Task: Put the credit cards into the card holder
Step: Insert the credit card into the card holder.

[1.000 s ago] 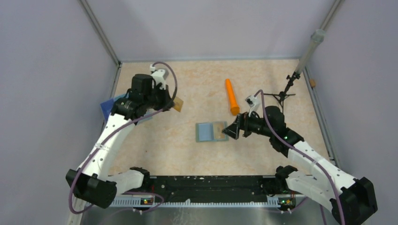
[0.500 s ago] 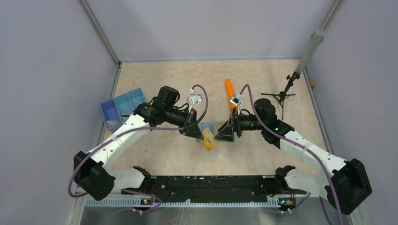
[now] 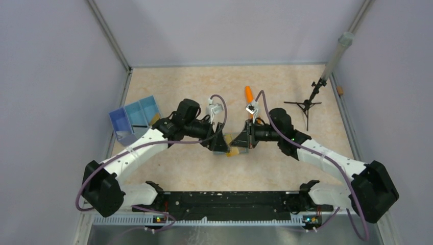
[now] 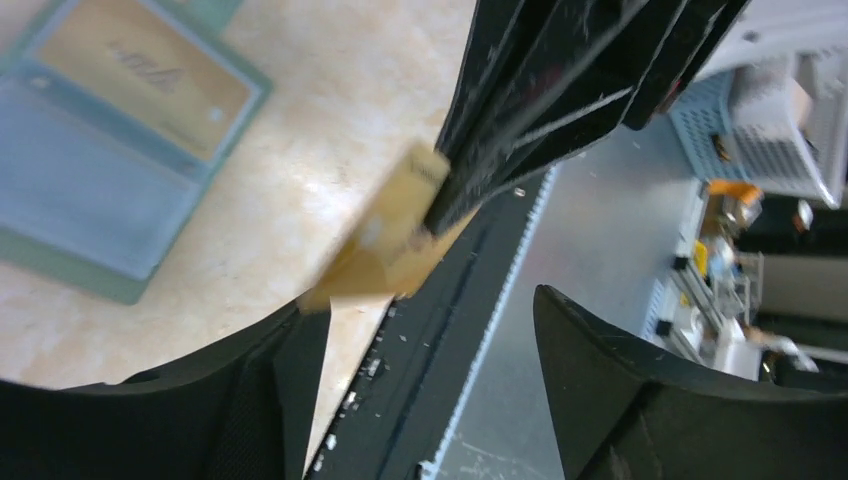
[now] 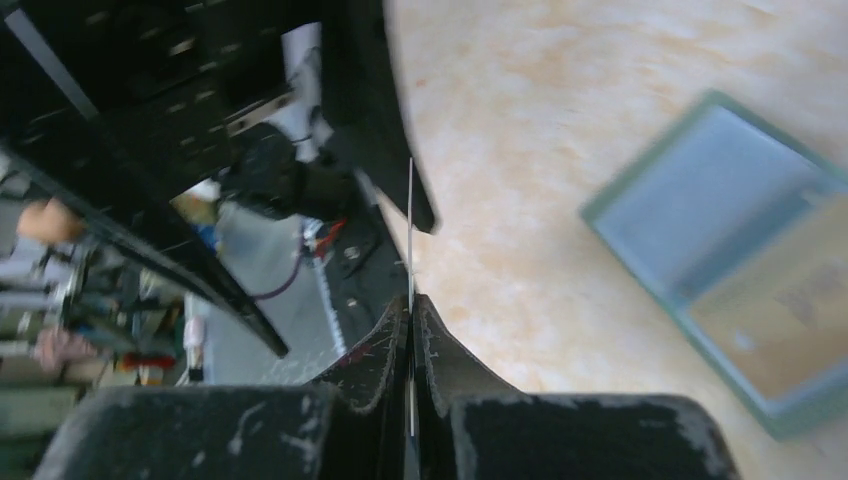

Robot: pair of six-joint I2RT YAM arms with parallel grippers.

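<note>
A gold-tan credit card (image 4: 395,235) hangs above the table centre, and my right gripper (image 5: 410,300) is shut on its upper end. In the right wrist view that card (image 5: 410,230) shows edge-on between the pads. My left gripper (image 4: 430,390) stands open around the card's lower end, its fingers apart on either side. The card holder (image 4: 95,205) lies open on the table, pale blue inside, with another gold card (image 4: 150,70) in one half. It also appears at the right of the right wrist view, card holder (image 5: 720,240). From above, both grippers meet over it and the held card (image 3: 233,151) peeks out.
A blue three-compartment tray (image 3: 134,116) stands at the left. An orange cylinder (image 3: 248,93) lies behind the grippers, and a small black tripod stand (image 3: 306,105) sits at the back right. The rail with the arm bases runs along the near edge.
My left arm brought the card from beside the blue tray to the centre. The right gripper closed on it and the left gripper opened.
</note>
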